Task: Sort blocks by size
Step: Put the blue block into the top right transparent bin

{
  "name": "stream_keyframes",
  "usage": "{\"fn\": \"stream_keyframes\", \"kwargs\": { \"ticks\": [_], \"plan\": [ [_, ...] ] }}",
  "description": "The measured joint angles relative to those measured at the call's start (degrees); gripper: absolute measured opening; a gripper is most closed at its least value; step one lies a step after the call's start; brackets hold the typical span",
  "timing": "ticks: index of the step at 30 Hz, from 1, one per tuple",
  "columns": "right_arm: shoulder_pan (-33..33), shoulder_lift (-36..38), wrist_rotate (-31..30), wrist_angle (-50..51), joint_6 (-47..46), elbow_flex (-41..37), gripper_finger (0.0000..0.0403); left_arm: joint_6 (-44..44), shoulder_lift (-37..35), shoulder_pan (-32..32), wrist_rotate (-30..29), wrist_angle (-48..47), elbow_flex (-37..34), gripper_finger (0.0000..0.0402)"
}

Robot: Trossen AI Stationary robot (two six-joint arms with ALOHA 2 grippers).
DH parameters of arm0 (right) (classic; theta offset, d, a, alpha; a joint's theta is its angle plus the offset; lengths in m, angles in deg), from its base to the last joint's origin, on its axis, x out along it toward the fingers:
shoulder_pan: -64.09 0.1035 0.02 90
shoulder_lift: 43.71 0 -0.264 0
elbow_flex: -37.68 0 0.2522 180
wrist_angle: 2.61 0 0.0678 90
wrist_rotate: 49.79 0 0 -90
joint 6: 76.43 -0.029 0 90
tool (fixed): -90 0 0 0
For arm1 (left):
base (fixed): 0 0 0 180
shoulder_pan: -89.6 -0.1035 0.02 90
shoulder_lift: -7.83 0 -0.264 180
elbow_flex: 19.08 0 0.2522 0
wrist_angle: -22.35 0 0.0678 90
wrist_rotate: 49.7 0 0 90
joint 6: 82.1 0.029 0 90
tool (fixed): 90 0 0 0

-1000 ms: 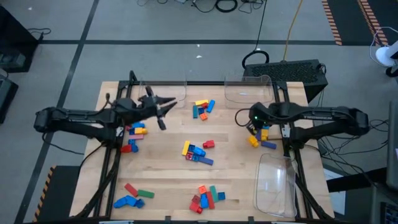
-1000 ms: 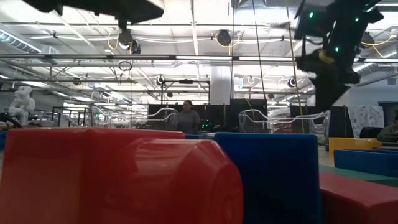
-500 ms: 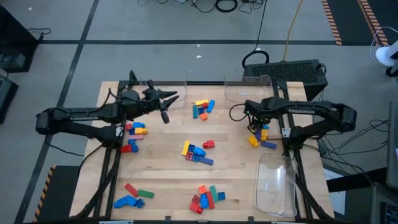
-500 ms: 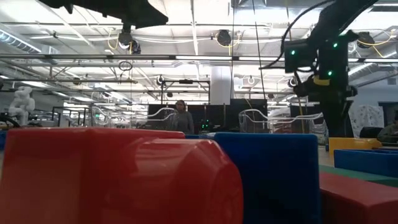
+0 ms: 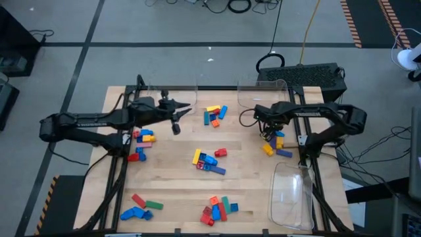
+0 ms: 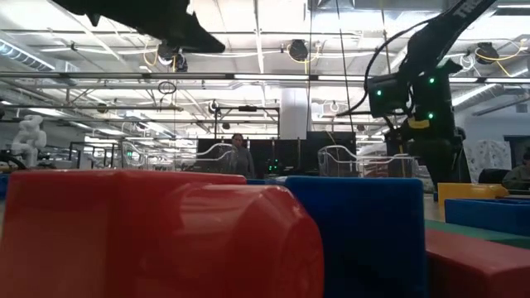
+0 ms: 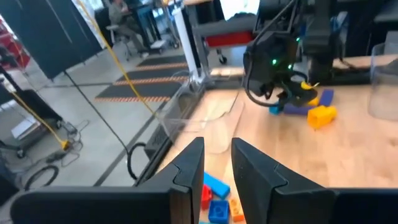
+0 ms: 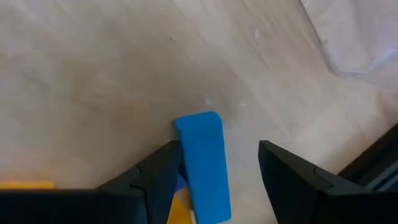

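Observation:
Blocks lie in loose piles on the wooden table: a right pile, a far pile, a centre pile, left piles and near piles. My right gripper is open, low over the right pile, pointing down. Its fingers stand on either side of a blue bar block lying flat on the table. My left gripper hovers high over the far left of the table. Its fingers are a narrow gap apart and hold nothing. My right gripper comes from above with the blue bar's long side right beside one finger. I cannot tell whether that finger touches it. The other finger stands clear of the bar.
Clear plastic trays stand at the far edge, at the far left and at the near right. In the low view a red block and a blue block fill the foreground. People show in the room beyond the table.
My right gripper has come down toward the right pile of blocks, its arm folding in. My left gripper has gone a little toward the table's right edge and has turned. No block has moved.

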Motion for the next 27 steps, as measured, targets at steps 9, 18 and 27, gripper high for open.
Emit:
{"fn": "stream_keyframes", "kwargs": {
  "ticks": [9, 18, 27],
  "plan": [
    [-1.78, -3.76, 2.77, -2.81, 2.09, 0.16, 0.0194, -1.54, 2.71, -1.78, 1.67, -0.69, -0.02, 0.0084],
    [-2.10, -3.79, 4.51, -3.14, 1.80, 0.15, 0.0104, -1.49, 7.98, -6.19, 11.58, -4.32, -0.04, 0.0084],
    [-2.05, -3.15, 4.75, -3.15, 0.85, 1.30, 0.0074, -1.18, 15.13, -9.31, 13.51, -4.11, 1.89, 0.0084]
  ]
}}
